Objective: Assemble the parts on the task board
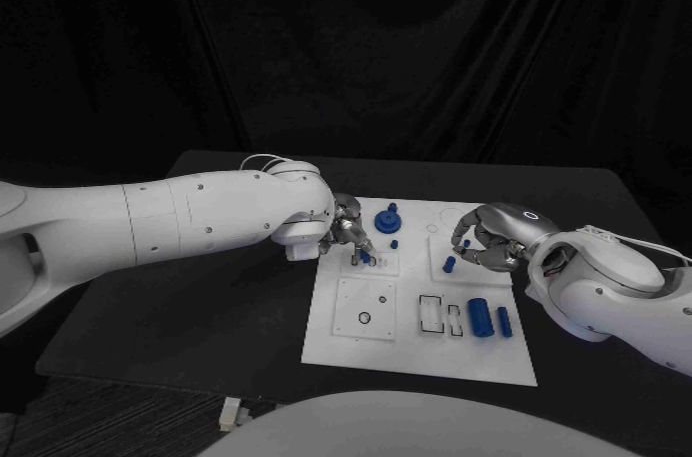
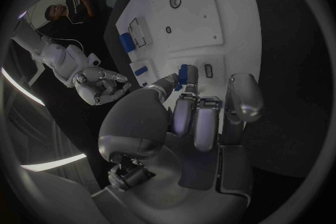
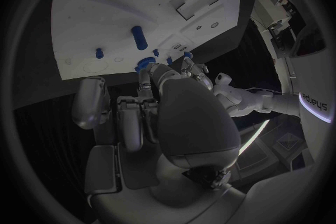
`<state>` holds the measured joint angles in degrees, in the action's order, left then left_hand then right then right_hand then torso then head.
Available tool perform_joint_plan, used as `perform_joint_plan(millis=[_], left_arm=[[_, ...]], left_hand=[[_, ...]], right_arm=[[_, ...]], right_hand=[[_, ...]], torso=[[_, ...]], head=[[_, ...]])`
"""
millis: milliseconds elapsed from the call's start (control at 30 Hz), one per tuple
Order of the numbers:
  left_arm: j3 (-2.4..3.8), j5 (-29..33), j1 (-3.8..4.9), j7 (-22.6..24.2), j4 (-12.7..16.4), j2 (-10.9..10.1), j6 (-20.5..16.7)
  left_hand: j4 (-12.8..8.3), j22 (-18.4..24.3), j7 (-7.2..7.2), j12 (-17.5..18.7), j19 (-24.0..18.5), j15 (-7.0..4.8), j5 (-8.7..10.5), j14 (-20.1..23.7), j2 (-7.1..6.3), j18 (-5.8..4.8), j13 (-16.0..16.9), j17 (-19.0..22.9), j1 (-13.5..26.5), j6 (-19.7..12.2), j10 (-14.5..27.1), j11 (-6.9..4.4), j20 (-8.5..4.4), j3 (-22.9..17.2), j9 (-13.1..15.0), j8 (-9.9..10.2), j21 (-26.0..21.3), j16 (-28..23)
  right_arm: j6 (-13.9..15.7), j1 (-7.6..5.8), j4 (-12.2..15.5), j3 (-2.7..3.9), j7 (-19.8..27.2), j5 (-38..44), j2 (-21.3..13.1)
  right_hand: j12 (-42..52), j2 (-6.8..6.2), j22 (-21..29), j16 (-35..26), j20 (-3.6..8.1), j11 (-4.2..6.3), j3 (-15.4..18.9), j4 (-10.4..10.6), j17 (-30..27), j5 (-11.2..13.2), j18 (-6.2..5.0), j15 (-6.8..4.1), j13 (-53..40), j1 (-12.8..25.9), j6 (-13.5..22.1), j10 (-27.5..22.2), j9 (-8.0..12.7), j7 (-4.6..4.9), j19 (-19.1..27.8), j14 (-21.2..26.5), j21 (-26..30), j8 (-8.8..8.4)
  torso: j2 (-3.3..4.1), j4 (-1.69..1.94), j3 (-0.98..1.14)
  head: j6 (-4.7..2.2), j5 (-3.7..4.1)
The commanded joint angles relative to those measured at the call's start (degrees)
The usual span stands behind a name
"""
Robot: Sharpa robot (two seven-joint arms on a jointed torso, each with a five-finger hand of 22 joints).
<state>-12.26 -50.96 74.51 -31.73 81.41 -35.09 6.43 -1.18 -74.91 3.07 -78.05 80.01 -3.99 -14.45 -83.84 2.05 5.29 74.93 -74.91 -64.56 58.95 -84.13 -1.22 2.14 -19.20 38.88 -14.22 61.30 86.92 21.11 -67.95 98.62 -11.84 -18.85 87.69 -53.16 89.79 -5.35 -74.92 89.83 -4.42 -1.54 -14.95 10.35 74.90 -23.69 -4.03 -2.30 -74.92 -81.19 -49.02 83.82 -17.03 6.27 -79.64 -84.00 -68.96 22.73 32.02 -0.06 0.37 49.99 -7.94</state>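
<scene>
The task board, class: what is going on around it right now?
A two-armed robot is assembling small blue parts on the white task board. Its left hand pinches a small blue piece just above the board's upper left section. Its right hand hovers over the upper right section with fingers curled; whether it holds anything cannot be told. A flanged blue part stands upright near the far edge, and two blue cylinders lie side by side near the right edge.

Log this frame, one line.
left hand: pinching small blue part over task board | right hand: holding nothing clear, by blue peg | stage: assembly underway
</scene>
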Motion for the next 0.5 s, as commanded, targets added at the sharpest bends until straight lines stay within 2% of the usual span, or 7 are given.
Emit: perform_joint_plan(millis=[33,233,333,500], left_arm=[[0.05,0.20,-0.09,1.52,1.42,-0.52,-5.69],[0.04,-3.18,-0.38,1.75,2.44,-0.94,-8.10],[0.03,-5.53,-1.02,1.73,2.48,-0.98,-8.99],[0.03,-8.52,-2.55,1.70,2.20,-0.86,-10.87]], left_hand=[[-5.49,-8.34,-0.34,0.32,0.00,-0.42,0.43,-4.66,-0.20,-0.18,5.30,-12.23,0.65,0.05,-0.16,-0.44,-0.03,-5.93,0.09,-0.25,-0.37,-0.41],[-4.20,-8.24,-0.31,0.75,-0.18,-0.38,0.53,-4.54,-0.14,-0.12,4.96,-12.01,1.23,-0.27,-0.03,-0.40,-0.01,-5.29,0.31,-0.25,-0.83,-0.71],[-3.97,-8.18,-0.31,0.98,-0.30,-0.37,0.64,-4.48,-0.12,-0.07,4.78,-11.90,1.29,-0.34,0.07,-0.39,-0.01,-5.18,0.34,-0.23,-1.13,-0.85],[-3.66,-8.16,-0.29,1.02,-0.33,-0.36,0.70,-4.47,-0.04,-0.07,4.76,-11.89,1.36,-0.44,0.09,-0.37,0.00,-5.06,0.36,-0.20,-1.20,-0.87]], right_arm=[[1.68,0.27,0.11,0.03,-0.09,0.45,-0.26],[3.56,0.48,0.58,0.03,0.83,0.91,-0.55],[4.50,0.53,0.92,0.03,1.28,1.09,-0.69],[5.46,0.58,1.37,0.03,1.77,1.20,-0.89]], right_hand=[[0.21,-0.44,-8.30,0.17,-0.05,-0.16,-0.31,0.05,15.10,0.25,-0.85,0.43,-15.08,0.34,-0.47,6.18,-0.07,-0.12,0.37,-6.00,0.15,0.37],[0.21,-0.60,-8.28,0.17,-0.04,-0.15,-0.36,-0.04,15.10,0.23,-0.86,0.42,-15.08,0.26,-0.47,6.18,-0.09,-0.12,0.40,-6.00,0.24,0.38],[0.21,-0.68,-8.29,0.17,-0.04,-0.15,-0.36,-0.07,15.10,0.22,-0.86,0.41,-15.08,0.24,-0.47,6.18,-0.09,-0.12,0.39,-6.00,0.24,0.39],[0.21,-0.72,-8.29,0.17,-0.03,-0.16,-0.36,-0.07,15.10,0.23,-0.85,0.41,-15.08,0.24,-0.47,6.18,-0.10,-0.12,0.38,-6.00,0.23,0.39]], torso=[[0.06,-0.06,0.00],[0.02,-0.08,0.01],[0.04,-0.09,0.01],[0.03,-0.07,0.01]], head=[[0.01,0.03],[0.01,0.04],[0.01,0.10],[0.01,0.23]])
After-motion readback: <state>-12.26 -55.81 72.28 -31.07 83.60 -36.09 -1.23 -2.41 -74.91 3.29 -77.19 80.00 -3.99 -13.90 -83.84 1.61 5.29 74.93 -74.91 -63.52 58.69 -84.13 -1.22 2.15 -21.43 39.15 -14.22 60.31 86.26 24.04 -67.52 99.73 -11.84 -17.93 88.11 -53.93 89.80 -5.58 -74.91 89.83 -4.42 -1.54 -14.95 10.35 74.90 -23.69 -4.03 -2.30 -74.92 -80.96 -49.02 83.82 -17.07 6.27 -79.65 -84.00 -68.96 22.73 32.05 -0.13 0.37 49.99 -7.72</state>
